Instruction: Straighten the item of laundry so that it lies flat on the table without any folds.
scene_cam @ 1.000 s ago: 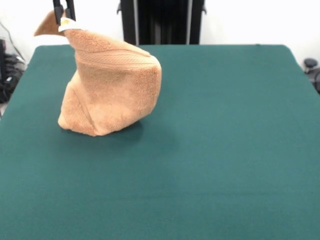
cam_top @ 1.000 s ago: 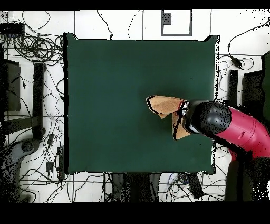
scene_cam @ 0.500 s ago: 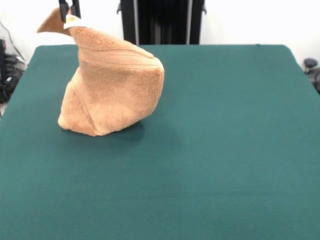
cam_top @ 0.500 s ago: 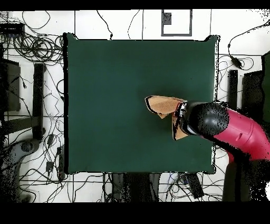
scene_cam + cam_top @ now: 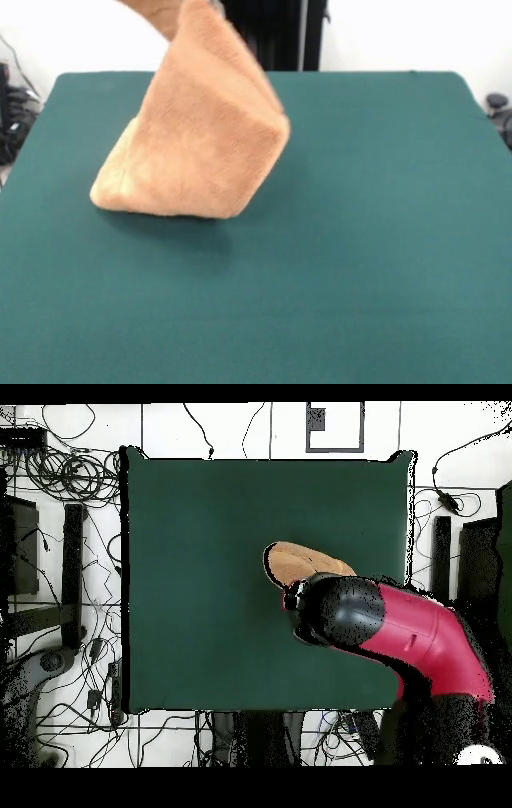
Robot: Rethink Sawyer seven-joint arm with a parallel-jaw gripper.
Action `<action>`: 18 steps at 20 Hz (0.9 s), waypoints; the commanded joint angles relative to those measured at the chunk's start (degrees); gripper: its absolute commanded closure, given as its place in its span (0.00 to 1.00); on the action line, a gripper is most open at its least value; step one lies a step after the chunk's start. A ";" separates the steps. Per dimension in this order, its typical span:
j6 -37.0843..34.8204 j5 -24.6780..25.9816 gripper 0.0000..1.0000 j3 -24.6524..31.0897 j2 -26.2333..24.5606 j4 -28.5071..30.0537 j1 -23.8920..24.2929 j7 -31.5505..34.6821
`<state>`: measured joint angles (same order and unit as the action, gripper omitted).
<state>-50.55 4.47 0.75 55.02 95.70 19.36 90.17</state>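
The orange-tan towel (image 5: 200, 136) is pulled up from the dark green table (image 5: 360, 240) into a tall tent shape. Its lower edge rests on the table at the left, and its top runs out past the upper edge of the front view. In the overhead view the towel (image 5: 300, 562) shows just beyond the end of the red and black arm, which covers my gripper (image 5: 298, 597). The towel hangs from the gripper's place, so it is held. The border bands and the white tag are hidden.
The black pedestal (image 5: 272, 32) stands behind the table's far edge. Cables (image 5: 60, 474) and dark equipment lie on the floor around the table. The red arm (image 5: 420, 634) reaches in over the table's right side in the overhead view.
The gripper has moved right in the front view, rising out of it with the towel's corner. The towel is stretched taller and wider; its base stays in place.
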 commanded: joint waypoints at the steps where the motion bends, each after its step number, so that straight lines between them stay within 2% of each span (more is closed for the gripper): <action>1: -10.12 -4.31 1.00 0.72 2.65 5.43 -5.11 13.32; 5: -10.66 -6.28 1.00 -0.53 2.71 5.21 -8.18 16.90; 11: -7.45 -8.13 1.00 -2.95 1.79 6.30 -11.42 20.00; 18: -15.28 -9.18 1.00 -4.45 4.36 3.64 -11.29 16.86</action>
<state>-55.88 -1.54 -2.08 57.96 95.74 9.00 92.06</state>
